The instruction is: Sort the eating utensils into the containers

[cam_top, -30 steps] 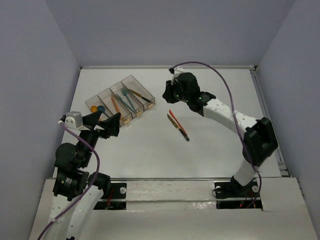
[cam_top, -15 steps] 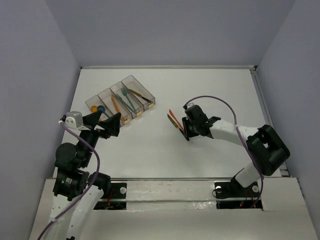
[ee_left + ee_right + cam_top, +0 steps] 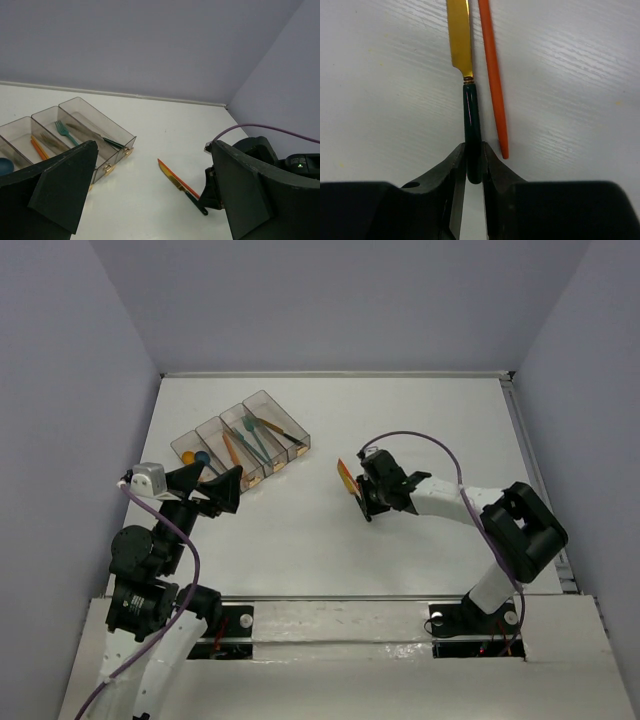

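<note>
Two eating utensils lie side by side mid-table: a knife with a gold blade (image 3: 459, 35) and dark green handle (image 3: 472, 125), and an orange one (image 3: 491, 65) just to its right. My right gripper (image 3: 473, 155) is low over them, shut on the end of the green handle; the orange utensil stays outside the jaws. The same pair (image 3: 347, 478) shows in the top view in front of the right gripper (image 3: 368, 502). The containers (image 3: 240, 445) hold several utensils. My left gripper (image 3: 210, 490) hangs open and empty just in front of them.
The four joined bins (image 3: 95, 125) sit at the left rear, angled across the table. The knife pair (image 3: 175, 181) lies to their right on bare white table. Grey walls close in the back and sides.
The right arm swung down from behind the knives to table level. Its jaws have narrowed onto the green knife handle. The left arm has not moved.
</note>
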### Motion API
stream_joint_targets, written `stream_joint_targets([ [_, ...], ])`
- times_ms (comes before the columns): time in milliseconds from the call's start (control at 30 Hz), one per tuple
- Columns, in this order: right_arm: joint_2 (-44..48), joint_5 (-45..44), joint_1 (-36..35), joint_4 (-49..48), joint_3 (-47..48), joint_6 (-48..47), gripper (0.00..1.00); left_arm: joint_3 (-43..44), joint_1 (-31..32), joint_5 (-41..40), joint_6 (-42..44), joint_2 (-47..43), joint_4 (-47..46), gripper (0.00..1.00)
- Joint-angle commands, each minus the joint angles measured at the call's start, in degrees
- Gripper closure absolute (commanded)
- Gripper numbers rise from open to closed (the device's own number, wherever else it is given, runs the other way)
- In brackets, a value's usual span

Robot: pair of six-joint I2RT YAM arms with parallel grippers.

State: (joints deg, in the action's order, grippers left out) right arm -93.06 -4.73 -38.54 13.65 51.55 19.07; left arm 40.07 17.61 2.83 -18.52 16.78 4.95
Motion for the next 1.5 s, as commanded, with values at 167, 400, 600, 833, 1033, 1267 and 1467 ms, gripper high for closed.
stream_joint_targets([
  [167, -6.78, -1.42, -2.59, 1.64, 6.98, -1.05, 0.68, -0.26, -0.64, 1.39, 0.33, 0.54, -3.28, 0.01],
  [400, -10.39, -1.25, -3.11, 1.82, 9.44, -1.40, 0.67, -0.26, -0.64, 1.48, 0.24, 0.10, -3.28, 0.01],
  [600, -11.28, -1.95, -4.26, 1.73, 10.85, -1.32, 0.96, -0.26, -0.64, 1.56, 0.24, 0.01, -3.28, 0.01],
  [833, -4.42, -2.83, -4.26, -0.46, 11.47, -1.23, 1.00, -0.26, -0.64, 1.56, 0.16, 0.01, -3.28, 0.01],
  [1033, -1.60, -4.58, -4.26, -1.69, 16.64, -3.41, 1.00, -0.17, -0.64, 1.39, 0.24, -0.08, -3.19, 0.01],
  [1267, -6.86, 1.47, -4.26, -7.23, 27.00, -9.13, 1.00, -0.17, -0.64, 1.65, 0.33, -0.16, -3.19, 0.01],
  [1467, -25.49, 2.71, -4.26, -2.67, 52.75, -13.35, 1.00, -0.17, -0.64, 1.83, 0.24, -0.34, -3.02, 0.01],
])
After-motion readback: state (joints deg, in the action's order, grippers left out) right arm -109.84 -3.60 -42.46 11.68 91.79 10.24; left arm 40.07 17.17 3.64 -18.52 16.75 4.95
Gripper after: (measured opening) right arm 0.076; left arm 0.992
